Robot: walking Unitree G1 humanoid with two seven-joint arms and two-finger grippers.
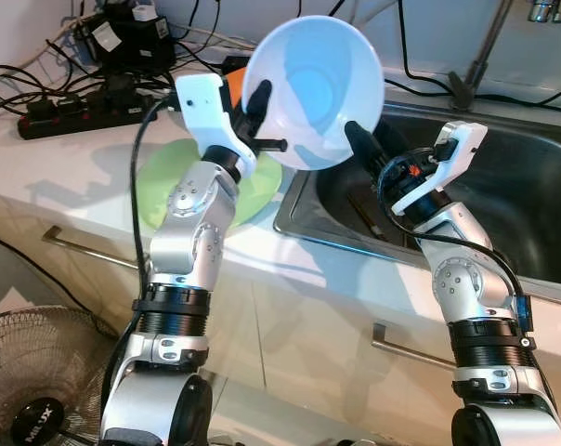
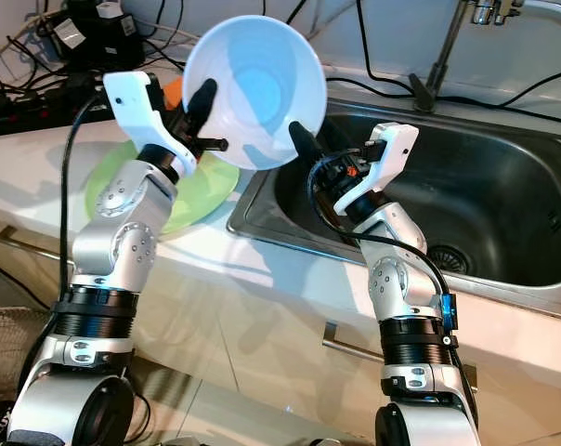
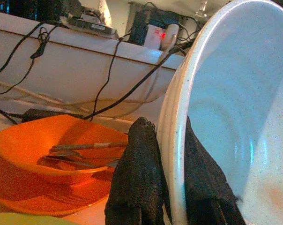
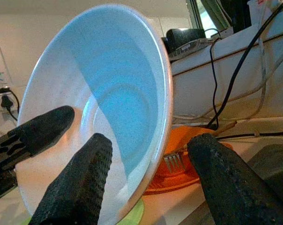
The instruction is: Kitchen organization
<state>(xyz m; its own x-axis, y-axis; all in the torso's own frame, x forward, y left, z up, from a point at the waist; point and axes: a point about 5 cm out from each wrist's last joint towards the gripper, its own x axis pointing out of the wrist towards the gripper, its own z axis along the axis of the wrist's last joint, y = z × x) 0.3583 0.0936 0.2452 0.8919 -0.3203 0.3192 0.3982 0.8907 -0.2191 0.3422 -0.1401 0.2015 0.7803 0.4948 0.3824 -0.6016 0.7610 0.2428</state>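
Both arms are raised in front of the robot, and a white bowl hangs in the air between them, above the edge where the bench meets the sink. The bowl is tilted steeply so that its hollow faces the head camera.

The left end effector has its fingers narrowed on the bowl's rim: in the left wrist view one black finger lies on the outside of the wall and the other on the inside, with the rim pinched between them. The right end effector is at the bowl's lower rim on the sink side. Its fingers stand wide apart, one in front of the hollow and one behind the wall, straddling the rim with a visible gap, so it is not clamped on the bowl.

Under the left arm a green plate lies flat on the bench, just beside the sink. Behind it sits an orange bowl on an orange plate, with a fork and other cutlery resting in it. A black power strip and tangled cables lie along the back of the bench. A fan stands on the floor by the cabinet.
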